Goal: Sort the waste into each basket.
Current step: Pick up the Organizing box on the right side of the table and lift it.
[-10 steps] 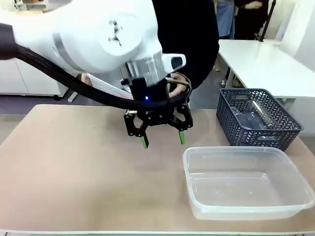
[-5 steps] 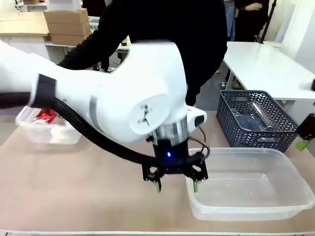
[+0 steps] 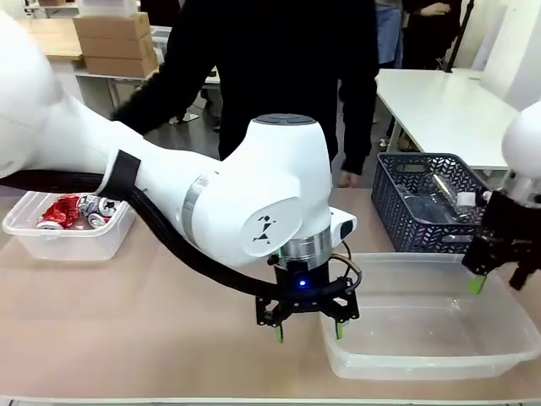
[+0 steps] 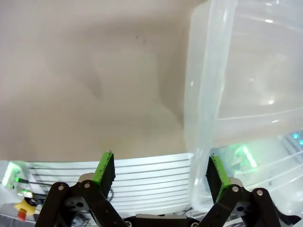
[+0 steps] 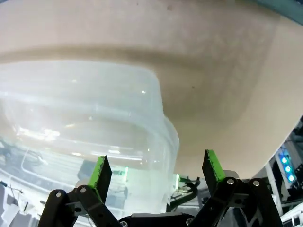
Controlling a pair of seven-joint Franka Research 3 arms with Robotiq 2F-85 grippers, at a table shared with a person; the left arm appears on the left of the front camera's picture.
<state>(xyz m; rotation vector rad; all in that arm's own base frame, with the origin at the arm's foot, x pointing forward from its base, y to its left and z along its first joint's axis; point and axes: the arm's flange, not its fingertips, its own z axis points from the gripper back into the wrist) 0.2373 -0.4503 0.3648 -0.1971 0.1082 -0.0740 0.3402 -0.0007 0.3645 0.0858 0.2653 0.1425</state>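
My left gripper (image 3: 308,326), wide open and empty, has swung right over the near tub (image 3: 423,365) rim. My right gripper (image 3: 497,279), open and empty too, has arrived beside the lattice basket (image 3: 397,207). Crushed cans (image 3: 72,211) lie in the left tub (image 3: 68,245).

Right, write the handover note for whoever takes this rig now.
Left gripper: open, empty, low at the large clear tub's left rim.
Right gripper: open, empty, above that tub's right end.
Crushed cans lie in the small clear tub at far left; the large tub is empty.
A clear bottle seems to lie in the dark lattice basket.
Left: probably nothing more to sort.
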